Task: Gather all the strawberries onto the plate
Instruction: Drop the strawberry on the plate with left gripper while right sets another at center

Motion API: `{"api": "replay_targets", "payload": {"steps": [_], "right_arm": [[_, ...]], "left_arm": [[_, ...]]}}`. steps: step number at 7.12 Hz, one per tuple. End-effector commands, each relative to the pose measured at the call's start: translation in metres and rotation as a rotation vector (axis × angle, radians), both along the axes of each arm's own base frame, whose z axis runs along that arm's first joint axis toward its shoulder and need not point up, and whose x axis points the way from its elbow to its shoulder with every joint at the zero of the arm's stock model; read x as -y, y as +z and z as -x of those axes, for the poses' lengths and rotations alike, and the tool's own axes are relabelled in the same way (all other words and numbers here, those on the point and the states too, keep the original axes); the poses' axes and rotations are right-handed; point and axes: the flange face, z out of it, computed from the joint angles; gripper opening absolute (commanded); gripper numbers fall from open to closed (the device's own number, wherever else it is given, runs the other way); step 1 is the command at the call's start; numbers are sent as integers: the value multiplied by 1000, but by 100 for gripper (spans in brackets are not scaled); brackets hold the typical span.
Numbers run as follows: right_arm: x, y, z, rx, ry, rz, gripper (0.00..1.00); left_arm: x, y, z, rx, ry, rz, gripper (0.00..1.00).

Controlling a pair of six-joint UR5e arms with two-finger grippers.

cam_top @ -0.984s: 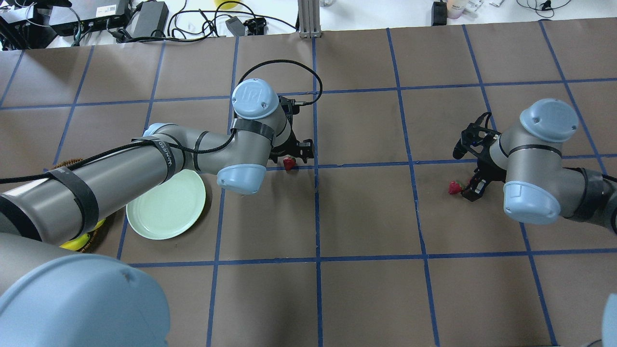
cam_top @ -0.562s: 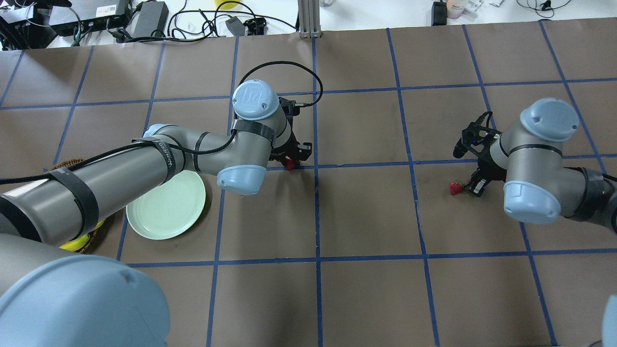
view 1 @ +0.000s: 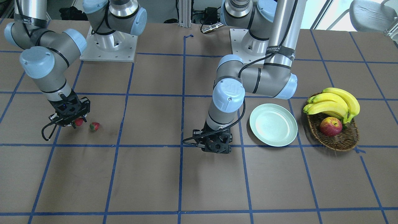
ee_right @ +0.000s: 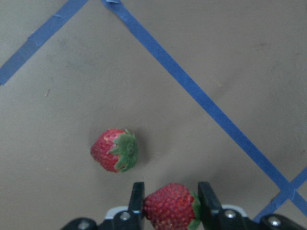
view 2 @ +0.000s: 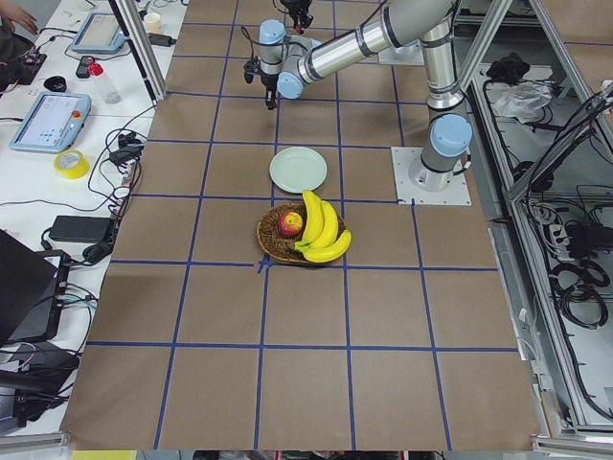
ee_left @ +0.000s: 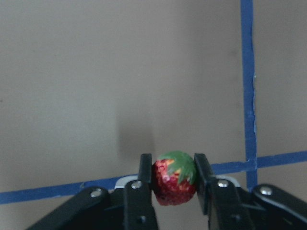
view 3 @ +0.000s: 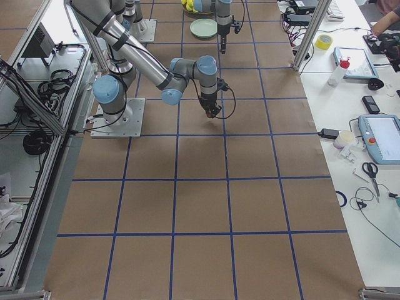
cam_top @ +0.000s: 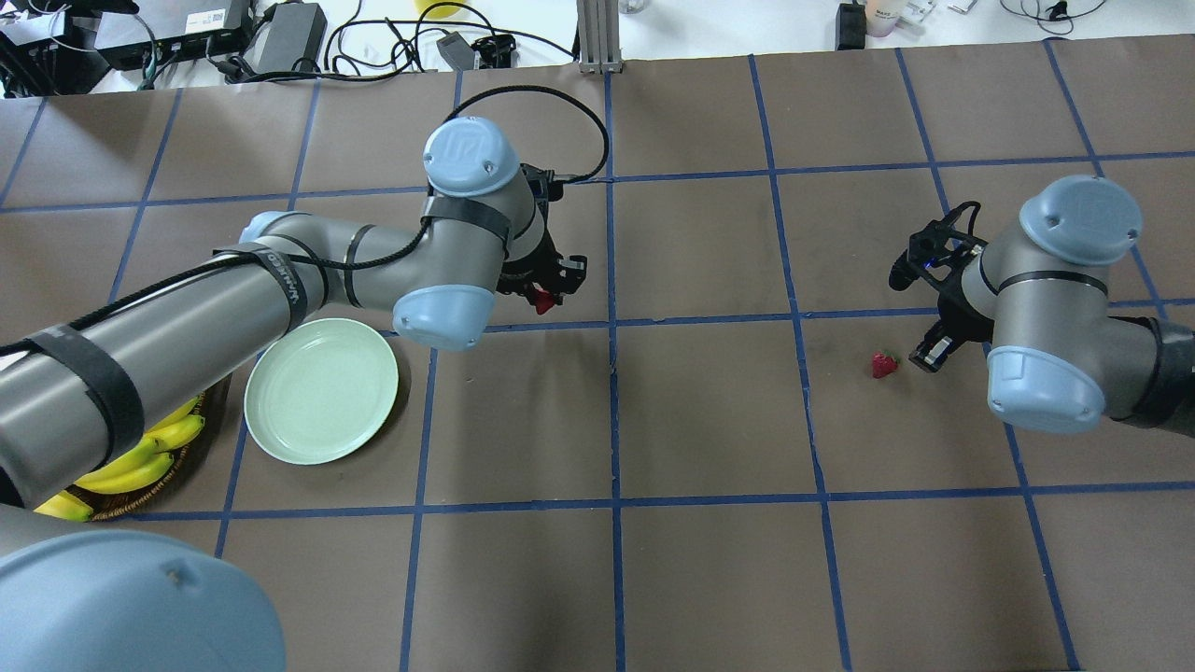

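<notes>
My left gripper (ee_left: 172,167) is shut on a strawberry (ee_left: 174,178), which hangs above the brown table; from overhead this strawberry (cam_top: 543,301) shows red under the wrist, right of the mint plate (cam_top: 308,411). The plate (view 1: 279,130) holds nothing. My right gripper (ee_right: 169,194) is shut on a second strawberry (ee_right: 170,206). A third strawberry (ee_right: 115,149) lies on the table just beside it, seen as a lone strawberry (cam_top: 883,364) from overhead and as a strawberry (view 1: 94,126) next to the right gripper (view 1: 76,123) from the front.
A brown wicker basket (view 1: 342,141) with bananas (view 1: 335,101) and a red-yellow apple (view 1: 330,126) stands beside the plate on the side away from the arms. Blue tape lines grid the table. Cables and devices lie along the far edge (cam_top: 280,37).
The left gripper has risen with its strawberry and shifted toward the plate's side. The right gripper has drawn a little away from the strawberry lying on the table.
</notes>
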Motion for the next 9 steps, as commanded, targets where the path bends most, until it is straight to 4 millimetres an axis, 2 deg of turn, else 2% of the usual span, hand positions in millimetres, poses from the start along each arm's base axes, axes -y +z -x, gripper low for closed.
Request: {"api": "replay_targets", "payload": {"steps": [1, 2, 3, 4, 5, 7, 8, 9], "right_arm": [[-1, 14, -43, 35, -194, -44, 32], [-7, 13, -100, 49, -325, -42, 32], [-19, 9, -157, 65, -428, -37, 32], [-23, -2, -199, 68, -557, -55, 32], [-19, -1, -252, 81, -614, -47, 32], [-16, -4, -348, 137, -744, -59, 32], [-12, -6, -371, 187, -791, -94, 32], [-3, -7, -385, 226, -850, -117, 32]], "left_arm": [[11, 39, -107, 60, -15, -61, 0], [-2, 28, -155, 139, 27, -106, 0], [-18, 19, -196, 166, -25, -141, 0], [-31, 5, -234, 147, 13, -168, 0], [-42, -12, -242, 136, 26, -160, 0], [-46, -20, -251, 145, -1, -121, 0], [-49, -25, -253, 152, -1, -137, 10], [-49, -24, -257, 144, 19, -138, 63]]}}
